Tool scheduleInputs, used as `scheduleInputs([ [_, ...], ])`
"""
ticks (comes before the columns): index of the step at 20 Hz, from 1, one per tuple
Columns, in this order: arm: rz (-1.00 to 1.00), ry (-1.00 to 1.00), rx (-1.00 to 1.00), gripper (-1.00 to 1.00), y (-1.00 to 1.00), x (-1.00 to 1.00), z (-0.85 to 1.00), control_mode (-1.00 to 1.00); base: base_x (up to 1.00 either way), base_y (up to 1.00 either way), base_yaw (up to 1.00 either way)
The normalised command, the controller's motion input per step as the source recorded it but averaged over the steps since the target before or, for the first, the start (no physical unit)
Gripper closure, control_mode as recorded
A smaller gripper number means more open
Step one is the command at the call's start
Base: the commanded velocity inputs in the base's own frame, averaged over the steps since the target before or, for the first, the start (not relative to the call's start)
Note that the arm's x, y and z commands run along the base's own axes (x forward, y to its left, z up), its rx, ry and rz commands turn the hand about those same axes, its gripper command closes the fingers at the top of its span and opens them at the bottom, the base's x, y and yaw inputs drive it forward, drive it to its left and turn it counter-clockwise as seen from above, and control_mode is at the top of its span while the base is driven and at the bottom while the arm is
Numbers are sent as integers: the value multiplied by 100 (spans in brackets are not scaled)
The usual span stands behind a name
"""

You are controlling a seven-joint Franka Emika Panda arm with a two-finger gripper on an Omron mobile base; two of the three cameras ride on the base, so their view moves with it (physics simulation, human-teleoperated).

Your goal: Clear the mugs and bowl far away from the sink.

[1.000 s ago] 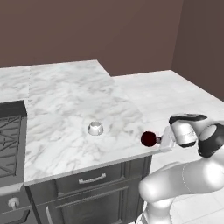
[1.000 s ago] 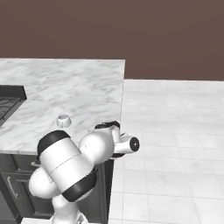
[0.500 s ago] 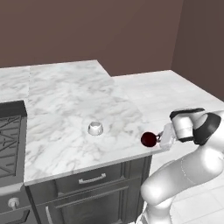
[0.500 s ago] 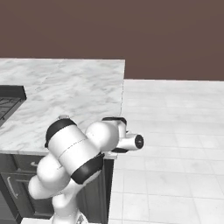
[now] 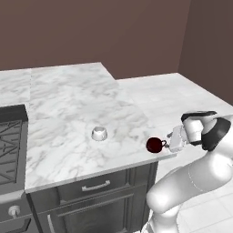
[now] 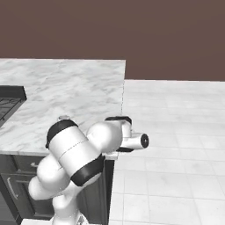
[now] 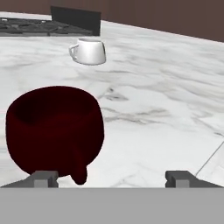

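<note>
Near the right-hand corner of the marble counter (image 5: 77, 113), close to its front edge, I see a dark red mug (image 5: 155, 144) standing upright, its mouth facing up. From the hand camera its handle (image 7: 79, 175) points toward my gripper (image 7: 113, 178). The gripper's two fingertips (image 7: 43, 178) stand wide apart short of the mug, on its handle side, released and not pressing it. From the left base camera, the gripper (image 5: 174, 142) reaches in sideways from beyond the counter's right edge, just beside the mug. A second, pale mug (image 5: 99, 133) sits upright nearer the middle of the counter, well apart from the red one, its handle (image 7: 73, 50) pointing left in the hand camera. A black stovetop (image 5: 10, 136) lies at the counter's left end.
</note>
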Motion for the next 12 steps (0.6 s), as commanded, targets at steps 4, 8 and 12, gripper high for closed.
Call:
scheduleInputs([
  [4,-3,-5,6,-100,-4,-41,65,-100,0,0,0],
  [8,-8,0,9,-100,-22,-55,96,-100,0,0,0],
  [12,-4,2,3,-100,-3,-39,100,-100,0,0,0],
])
